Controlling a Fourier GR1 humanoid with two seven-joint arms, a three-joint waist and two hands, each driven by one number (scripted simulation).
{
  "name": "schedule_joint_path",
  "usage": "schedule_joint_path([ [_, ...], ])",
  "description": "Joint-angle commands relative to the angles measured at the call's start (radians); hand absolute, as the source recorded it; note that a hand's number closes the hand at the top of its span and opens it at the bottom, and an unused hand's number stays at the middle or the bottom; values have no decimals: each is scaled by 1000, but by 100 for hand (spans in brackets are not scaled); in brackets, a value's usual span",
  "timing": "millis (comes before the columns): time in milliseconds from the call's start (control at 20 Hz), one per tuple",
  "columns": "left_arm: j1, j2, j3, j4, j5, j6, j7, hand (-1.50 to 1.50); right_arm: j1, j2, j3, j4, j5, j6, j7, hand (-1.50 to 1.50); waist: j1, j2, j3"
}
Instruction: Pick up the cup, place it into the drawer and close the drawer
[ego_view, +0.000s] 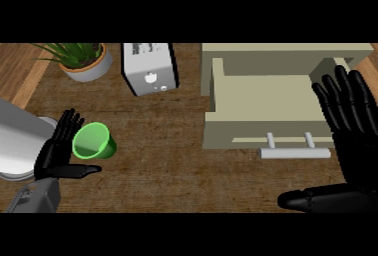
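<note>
Cup (94, 141), green, standing upright on the wooden counter (170, 170) with its open mouth up; just right of the left hand (59, 152), rim close against the straight fingers (68, 125), whether touching cannot be told; thumb (81, 171) stretched out just below the cup, not curled round it; nothing held. Well apart to the right, drawer (266, 105) pulled open, pale and box-shaped, its bar handle (295, 153) on the near front; right hand (347, 130) at the drawer's right edge, fingers straight and spread, pointing up, thumb (310, 199) out to the left below the handle; nothing in its grasp. Beyond the left fingers, a potted plant (83, 59) and a white toaster (150, 67); left of the left hand, a grey rounded appliance (18, 140).
</note>
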Motion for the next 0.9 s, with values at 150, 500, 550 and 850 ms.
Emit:
schedule_joint_path([
  [150, -56, 37, -7, 193, -35, -42, -132, -150, -76, -17, -36, 70, -23, 5, 3, -150, 0, 1, 0],
  [500, -108, 50, -11, 290, -53, -65, -208, -150, 1, 28, 36, -6, 33, -19, 4, -150, -6, 3, -1],
  [550, -119, 0, -23, 257, -51, -13, -162, -150, 72, 12, 24, -58, -8, 24, -8, -150, -5, 1, 0],
  [850, -148, 5, -10, 346, -45, -52, -207, -150, 0, 30, 44, 12, 35, -4, -19, -150, -9, 5, -2],
])
